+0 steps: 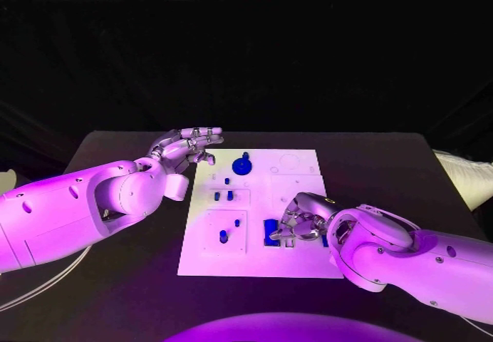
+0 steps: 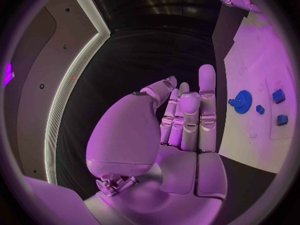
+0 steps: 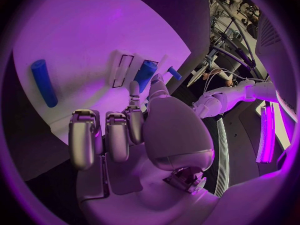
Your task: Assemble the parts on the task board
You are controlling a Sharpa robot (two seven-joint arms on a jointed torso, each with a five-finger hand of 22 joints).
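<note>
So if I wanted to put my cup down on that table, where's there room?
Bare table lies near the front edge on the left, below the left arm, and beyond the task board at the far right corner. It is crowded at the board's right side, where the right hand sits, and at its far left corner by the left hand.

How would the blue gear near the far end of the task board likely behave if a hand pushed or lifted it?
The blue gear looks flat and disc-shaped, so lying on the task board it would probably slide, not roll or tip. It appears a small rigid moulded part, likely stiff and light. Its thin edge may make it awkward for fingers to pinch off the smooth white surface.
</note>
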